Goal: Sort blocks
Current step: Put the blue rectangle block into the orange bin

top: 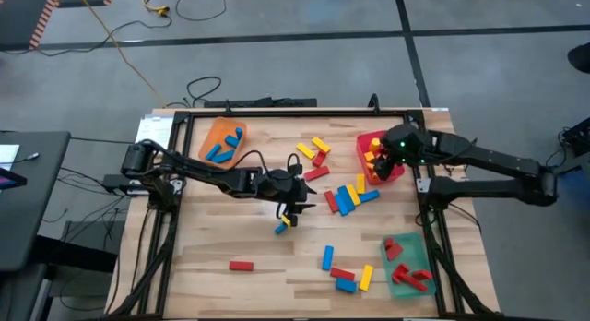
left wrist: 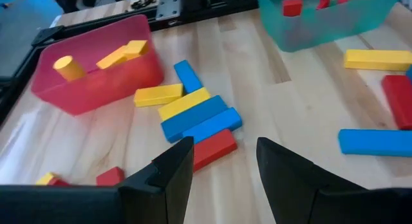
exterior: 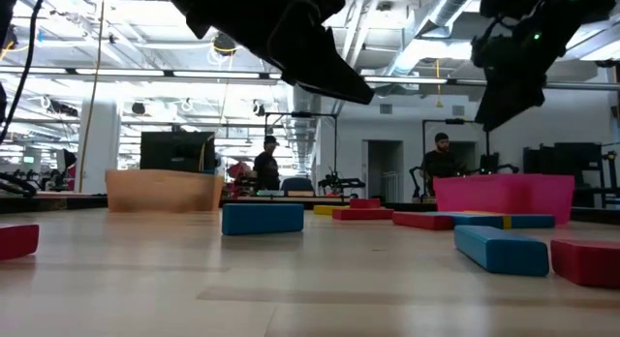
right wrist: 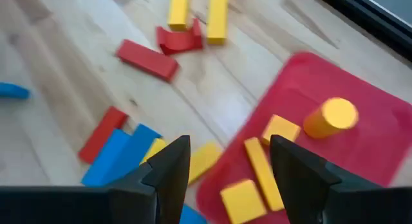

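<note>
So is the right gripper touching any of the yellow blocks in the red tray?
Apart. The right wrist view shows the right gripper open and empty, its fingers hanging above the yellow blocks lying in the red tray.

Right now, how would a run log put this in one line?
left tool: open, mid-table | right tool: open, over red tray | yellow blocks in it

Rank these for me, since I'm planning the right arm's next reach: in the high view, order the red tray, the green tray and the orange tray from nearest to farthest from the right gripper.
1. Red tray: directly under the right gripper.
2. Green tray: near edge, right side.
3. Orange tray: far-left corner.
</note>
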`<state>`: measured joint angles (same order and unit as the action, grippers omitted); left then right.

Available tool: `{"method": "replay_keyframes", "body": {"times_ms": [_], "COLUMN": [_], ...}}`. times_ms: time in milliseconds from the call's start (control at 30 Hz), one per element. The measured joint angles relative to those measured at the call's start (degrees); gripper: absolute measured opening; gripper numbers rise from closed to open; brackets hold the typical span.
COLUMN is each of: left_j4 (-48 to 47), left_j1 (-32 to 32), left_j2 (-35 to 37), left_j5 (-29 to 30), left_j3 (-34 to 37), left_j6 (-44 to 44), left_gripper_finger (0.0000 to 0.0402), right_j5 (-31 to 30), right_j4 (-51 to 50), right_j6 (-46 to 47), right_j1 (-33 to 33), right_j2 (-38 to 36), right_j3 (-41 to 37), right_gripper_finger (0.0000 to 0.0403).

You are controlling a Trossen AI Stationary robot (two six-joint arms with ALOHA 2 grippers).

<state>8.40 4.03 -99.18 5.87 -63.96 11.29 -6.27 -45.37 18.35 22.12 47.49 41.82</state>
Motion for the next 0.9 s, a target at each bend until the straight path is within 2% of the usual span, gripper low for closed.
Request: {"method": "replay_keyframes", "body": {"times_ms": [233,533,767,900], "left_j4": [-0.04,-2.23,-5.68,-8.75], "left_j1": [-2.94,-8.95,-15.39,-17.20], "left_j2": [0.00,-0.02,-0.02,0.48], "left_j5": [-0.04,-0.45,-8.94,-10.83], "left_j3": [-0.04,-0.04,-0.04,-0.04], "left_j6": [-1.47,-3.90,-8.87,-8.91], "left_gripper_finger": [0.0165,0.0165,0.0165,0.0165], "right_j5": [0.01,-1.03,-1.75,-4.17], "right_j4": [2.00,8.65,12.11,11.84], "right_j6": [3.16,9.87,13.30,15.43], "right_j1": [-9.13,-25.05,-34.40,-38.13], "right_j2": [-0.50,3.72,8.70,11.35], "right_j3": [0.00,0.00,0.00,0.00], "right_gripper_finger": [0.0226,0.0226,0.0226,0.0225]}}
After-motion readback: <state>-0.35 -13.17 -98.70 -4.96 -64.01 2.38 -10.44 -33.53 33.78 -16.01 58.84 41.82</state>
